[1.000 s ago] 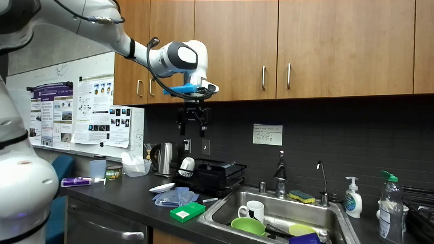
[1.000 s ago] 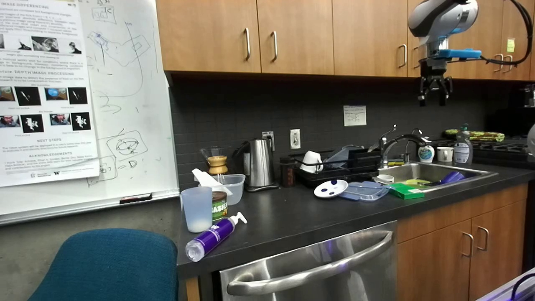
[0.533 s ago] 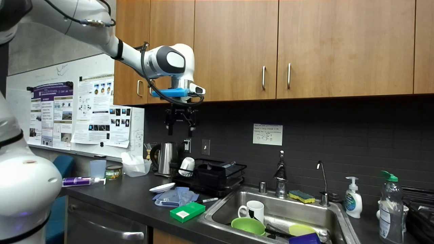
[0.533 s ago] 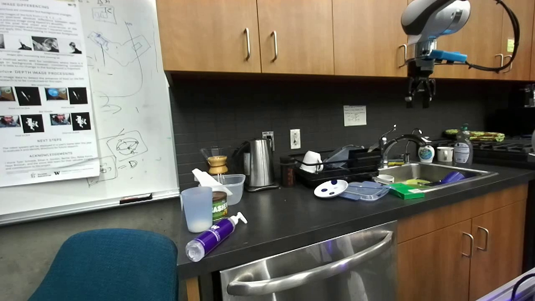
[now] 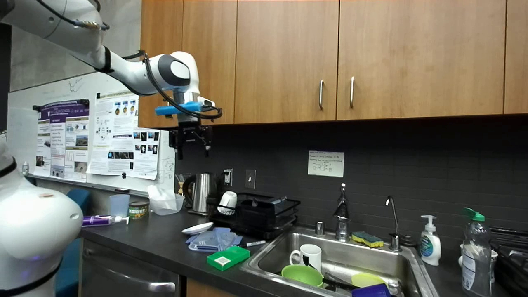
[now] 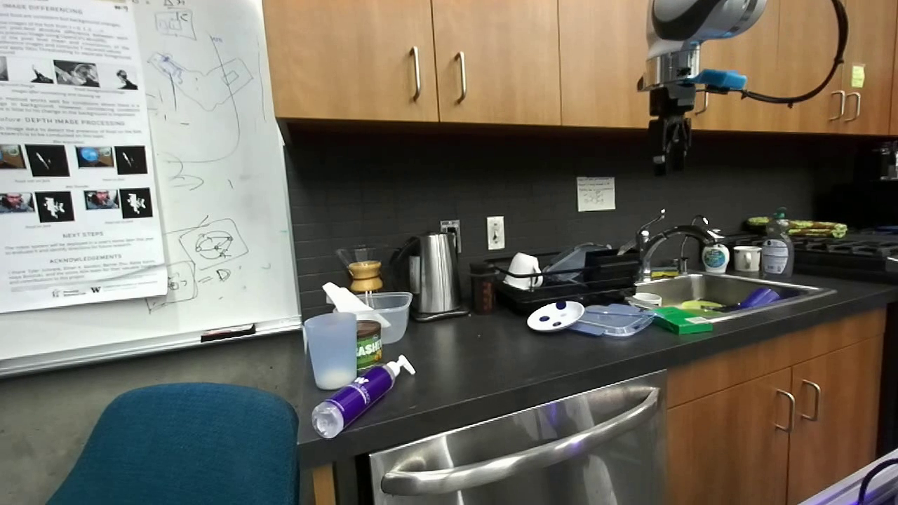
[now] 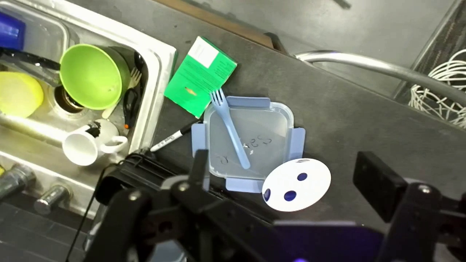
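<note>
Gripper hung high over the counter in both exterior views. In the wrist view its fingers stood apart — empty — above the spotted plate, which overlapped a corner of the lid; any lowering seemed best slow and straight.

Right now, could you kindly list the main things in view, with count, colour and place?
Cabinets: several, brown, above counter
Sink: 1, silver, in counter
Rack: 1, black, beside sink
Mugs: 3, white, sink, rack, beyond sink
Bowl: 1, green, in sink
Cup: 1, blue, in sink
Dish: 1, yellowish, in sink
Lid: 1, clear-and-blue, on counter
Blue fork: 1, light blue, on lid
Box: 1, green, by lid
Marker: 1, black-and-white, by lid
Plate: 1, blue-spotted white, by lid
Kettle: 1, silver, near rack
Pump bottle: 1, purple, lying on counter
Tumbler: 1, pale blue, by pump bottle
Arm: 1, white, over counter
Gripper: 1, black, open above counter
</note>
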Motion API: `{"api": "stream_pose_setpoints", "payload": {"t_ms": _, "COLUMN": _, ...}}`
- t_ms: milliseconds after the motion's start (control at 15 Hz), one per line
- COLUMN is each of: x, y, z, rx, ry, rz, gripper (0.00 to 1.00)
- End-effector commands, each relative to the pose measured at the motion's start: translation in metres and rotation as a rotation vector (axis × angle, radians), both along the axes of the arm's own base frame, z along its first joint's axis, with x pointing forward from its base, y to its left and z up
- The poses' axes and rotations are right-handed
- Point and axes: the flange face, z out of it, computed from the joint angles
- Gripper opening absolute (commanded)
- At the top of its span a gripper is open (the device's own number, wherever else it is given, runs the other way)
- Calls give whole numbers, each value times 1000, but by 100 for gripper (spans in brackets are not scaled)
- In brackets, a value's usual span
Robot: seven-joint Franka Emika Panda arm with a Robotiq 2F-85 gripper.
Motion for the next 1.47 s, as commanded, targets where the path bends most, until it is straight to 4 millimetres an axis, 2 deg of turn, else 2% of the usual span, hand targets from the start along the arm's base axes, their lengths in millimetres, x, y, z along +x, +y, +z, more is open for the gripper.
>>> {"api": "stream_pose_setpoints", "payload": {"t_ms": 0, "x": -27, "y": 49, "z": 18, "rx": -63, "ry": -75, "rz": 151, "gripper": 100}}
{"api": "stream_pose_setpoints", "payload": {"t_ms": 133, "x": -39, "y": 78, "z": 35, "rx": 12, "ry": -116, "rz": 169, "gripper": 100}}
{"api": "stream_pose_setpoints", "payload": {"t_ms": 200, "x": -45, "y": 87, "z": 42, "rx": 8, "ry": -134, "rz": 200, "gripper": 100}}
{"api": "stream_pose_setpoints", "payload": {"t_ms": 267, "x": -30, "y": 77, "z": 30, "rx": -12, "ry": -94, "rz": 166, "gripper": 100}}
{"api": "stream_pose_setpoints", "payload": {"t_ms": 333, "x": -37, "y": 85, "z": 36, "rx": -8, "ry": -111, "rz": 187, "gripper": 100}}
{"api": "stream_pose_setpoints", "payload": {"t_ms": 467, "x": -44, "y": 89, "z": 43, "rx": -6, "ry": -130, "rz": 198, "gripper": 100}}
{"api": "stream_pose_setpoints", "payload": {"t_ms": 733, "x": -43, "y": 87, "z": 42, "rx": -4, "ry": -128, "rz": 195, "gripper": 100}}
{"api": "stream_pose_setpoints", "payload": {"t_ms": 800, "x": -45, "y": 91, "z": 44, "rx": 69, "ry": -176, "rz": 209, "gripper": 100}}
{"api": "stream_pose_setpoints", "payload": {"t_ms": 1200, "x": -41, "y": 154, "z": 57, "rx": 320, "ry": -453, "rz": 257, "gripper": 100}}
{"api": "stream_pose_setpoints", "payload": {"t_ms": 1400, "x": -35, "y": 175, "z": 60, "rx": 390, "ry": -614, "rz": 187, "gripper": 100}}
